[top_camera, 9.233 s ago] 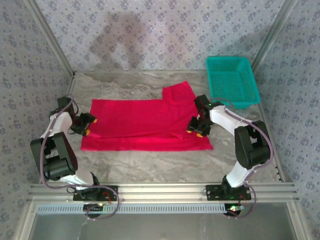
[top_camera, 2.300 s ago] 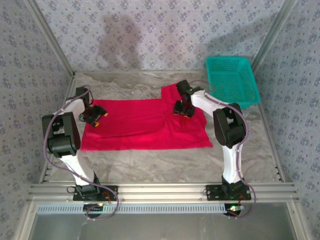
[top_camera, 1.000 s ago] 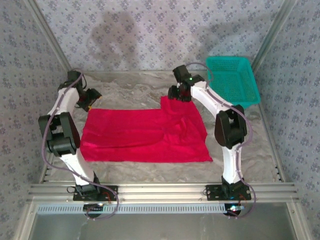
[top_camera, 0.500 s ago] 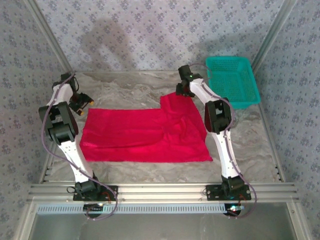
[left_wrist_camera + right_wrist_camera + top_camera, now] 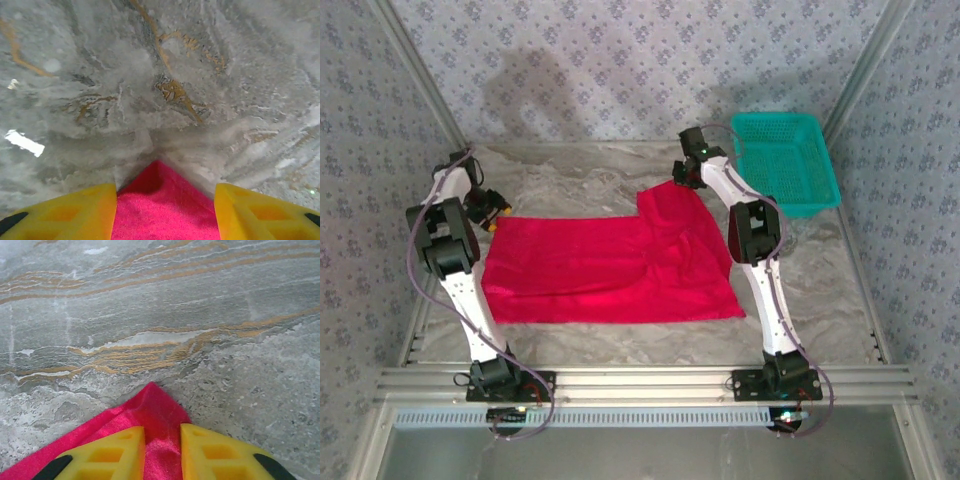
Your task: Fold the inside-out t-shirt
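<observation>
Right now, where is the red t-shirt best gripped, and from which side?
At its two far corners, coming from over the cloth, one finger either side of each tip. The t-shirt lies flat, so only the pointed corners give an edge; left hand and right hand straddle them.

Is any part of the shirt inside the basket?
No, the shirt lies spread on the table, apart from the basket at the far right.
</observation>
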{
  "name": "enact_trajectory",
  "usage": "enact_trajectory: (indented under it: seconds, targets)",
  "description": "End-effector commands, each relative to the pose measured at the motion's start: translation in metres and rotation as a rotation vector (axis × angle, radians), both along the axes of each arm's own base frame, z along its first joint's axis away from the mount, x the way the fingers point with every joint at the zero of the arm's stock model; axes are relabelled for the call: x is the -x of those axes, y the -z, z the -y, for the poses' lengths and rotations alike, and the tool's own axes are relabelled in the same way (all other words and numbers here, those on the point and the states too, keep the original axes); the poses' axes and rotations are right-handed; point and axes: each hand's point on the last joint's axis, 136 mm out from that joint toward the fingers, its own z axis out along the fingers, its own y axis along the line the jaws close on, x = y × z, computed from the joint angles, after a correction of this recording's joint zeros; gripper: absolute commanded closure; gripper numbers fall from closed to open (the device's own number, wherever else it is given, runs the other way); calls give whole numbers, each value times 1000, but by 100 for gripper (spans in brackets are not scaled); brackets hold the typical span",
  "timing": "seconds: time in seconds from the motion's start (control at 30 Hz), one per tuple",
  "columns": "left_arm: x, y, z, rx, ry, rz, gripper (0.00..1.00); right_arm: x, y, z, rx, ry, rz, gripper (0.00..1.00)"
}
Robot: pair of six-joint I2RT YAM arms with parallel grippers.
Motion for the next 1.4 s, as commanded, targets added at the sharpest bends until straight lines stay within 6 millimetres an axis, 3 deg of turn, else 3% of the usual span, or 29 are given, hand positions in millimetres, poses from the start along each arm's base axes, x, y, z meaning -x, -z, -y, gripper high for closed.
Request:
enact_trajectory:
  seconds: [0.0, 0.17, 0.27, 0.57, 0.87, 1.1, 1.37]
  targets:
    - [-3, 4, 14, 41, 23, -16, 62, 11, 27, -4, -15, -25, -73, 83]
    - [-1, 2, 9, 12, 25, -36, 86, 7, 14, -4, -26, -37, -49, 100]
    - [-3, -6, 6, 0, 25, -30, 99, 3, -1, -3, -41, -43, -22, 100]
    - [-27, -45, 6, 8, 27, 51, 100, -13, -68, 1, -126, -39, 97, 100]
    - [-27, -66, 11, 9, 51, 80, 100, 1, -134, -10, -249, -92, 166, 100]
    - [-7, -78, 7, 1, 45, 86, 100, 45, -164, -7, -303, -114, 185, 100]
    - [31, -84, 3, 13, 20, 89, 100, 121, -170, 17, -261, -121, 168, 100]
